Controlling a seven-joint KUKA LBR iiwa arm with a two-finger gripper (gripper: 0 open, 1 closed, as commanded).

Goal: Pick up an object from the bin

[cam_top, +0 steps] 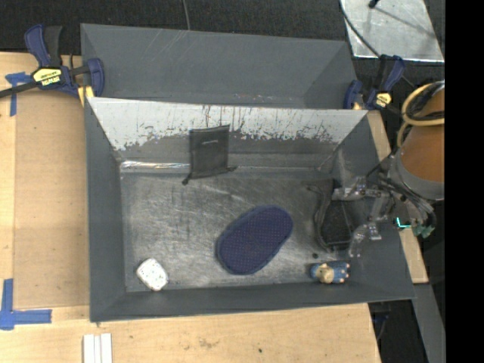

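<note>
My gripper (353,218) is low at the bin's right side, open, its fingers standing apart along the right wall. A black, flattish object (331,225) lies on the floor directly under and just left of it; whether the fingers touch it I cannot tell. A small toy-like piece in blue and tan (330,273) sits in the front right corner, just in front of the gripper. A dark blue oval pad (255,239) rests on the floor in the middle, left of the gripper.
A black square pouch (209,152) leans against the back wall. A small white lump (153,274) lies in the front left corner. The arm enters over the bin's right rim.
</note>
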